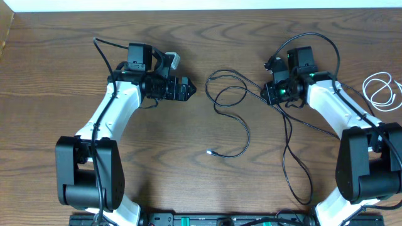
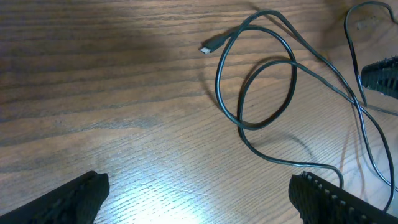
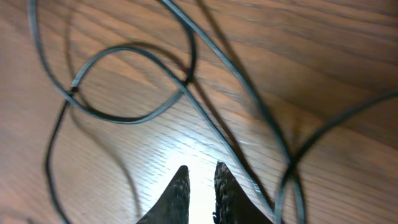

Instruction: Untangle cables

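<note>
The wooden table (image 1: pixel 201 37) takes up the whole view, and my two arms reach up from the near edge, elbows bowed outward and wrists turned in toward each other across the middle. My left arm (image 1: pixel 107 119) lies low and points right. My right arm (image 1: pixel 333 103) points left and tips down over the work. The black cable (image 2: pixel 292 61) sprawls between them: a pair of overlapping loops in the middle of the table, then a long tail curving toward the near side. It looks light, limp and thin, so I judge it will slide and drag its loops along rather than hold any shape. I would take it on a single strand clear of the crossings, not at the overlap itself, where a pinch could catch two runs at once. The white cable (image 1: pixel 380 91) lies coiled by itself at the far right, well apart from the black one. My left gripper (image 2: pixel 199 202) stands as wide as it goes, empty, just left of the loops. My right gripper (image 3: pixel 200 177) is drawn nearly together at their right side, with a narrow slit of bare wood between the fingers. A strand runs just beside one finger, and I see nothing held. Smallest is the plug end (image 1: pixel 209 151), loose at the tail's near tip.
</note>
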You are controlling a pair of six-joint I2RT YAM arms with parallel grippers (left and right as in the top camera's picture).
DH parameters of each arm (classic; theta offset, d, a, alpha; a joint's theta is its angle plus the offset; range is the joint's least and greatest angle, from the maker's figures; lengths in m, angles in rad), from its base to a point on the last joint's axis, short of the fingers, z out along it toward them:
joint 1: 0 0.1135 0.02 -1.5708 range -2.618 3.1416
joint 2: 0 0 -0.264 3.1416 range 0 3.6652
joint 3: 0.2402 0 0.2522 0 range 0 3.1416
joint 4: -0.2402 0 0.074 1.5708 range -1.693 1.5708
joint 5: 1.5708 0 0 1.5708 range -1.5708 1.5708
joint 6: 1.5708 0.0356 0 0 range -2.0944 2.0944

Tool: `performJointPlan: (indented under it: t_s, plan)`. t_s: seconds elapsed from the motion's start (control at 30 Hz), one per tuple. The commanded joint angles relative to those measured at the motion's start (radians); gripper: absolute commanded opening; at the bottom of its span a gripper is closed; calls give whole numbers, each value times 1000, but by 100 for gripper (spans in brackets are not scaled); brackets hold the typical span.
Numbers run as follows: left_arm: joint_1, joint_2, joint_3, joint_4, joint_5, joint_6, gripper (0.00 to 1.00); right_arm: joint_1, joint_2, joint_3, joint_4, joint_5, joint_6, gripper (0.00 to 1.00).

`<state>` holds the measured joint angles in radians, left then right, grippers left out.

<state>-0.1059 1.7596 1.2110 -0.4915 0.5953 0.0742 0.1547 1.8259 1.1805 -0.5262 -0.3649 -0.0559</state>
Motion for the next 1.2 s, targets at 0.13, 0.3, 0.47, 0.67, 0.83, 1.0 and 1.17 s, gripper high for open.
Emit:
performJointPlan:
  t_s: [0.13,0.3,0.47,0.67,0.83,1.0,1.17]
  plan:
    - [2,-20,-10,0,-9,-10,98,-27,22,-4,-41,234,37,11]
    - [2,-20,-10,0,-9,-10,98,-75,22,-5,-74,230,36,11]
    - [2,-20,-10,0,-9,-10,98,-100,22,-6,-105,224,36,12]
    - [2,-20,-10,0,-9,-10,98,-116,22,-6,-114,121,27,19]
    - [2,-20,-10,0,-9,-10,98,-114,22,-7,-128,33,2,41]
    - [2,-20,-10,0,-9,-10,98,-114,22,-9,-165,37,-40,55]
    - [2,-20,-10,0,-9,-10,98,-114,22,-37,-146,39,-82,48]
